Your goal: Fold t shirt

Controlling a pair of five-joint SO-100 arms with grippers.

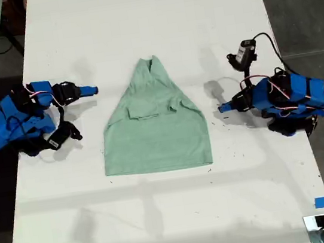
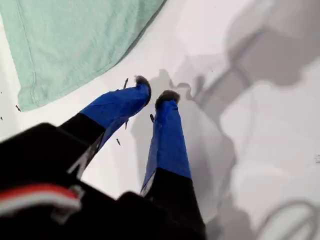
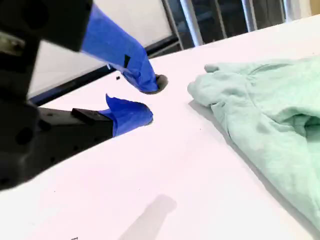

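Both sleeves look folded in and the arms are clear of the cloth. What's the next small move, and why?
Probably bring my second gripper toward the narrow collar end of the t shirt. The shirt lies tapered, sides turned in, bottom hem flat and unfolded, so a lengthwise fold seems left. My first gripper sits off the shirt near the hem, holding nothing.

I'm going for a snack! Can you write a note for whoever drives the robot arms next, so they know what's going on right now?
My first gripper: on the exterior view's right, jaws a little apart, holding nothing, just off the t shirt's side.
My second gripper: on the exterior view's left, jaws open, empty, near the shirt's narrow top end.
The t shirt: lying in the middle of the white table, touched by neither gripper.
Done: the upper sides look folded inward, so it tapers to a point.
Left: probably folding it across its length into a compact shape.
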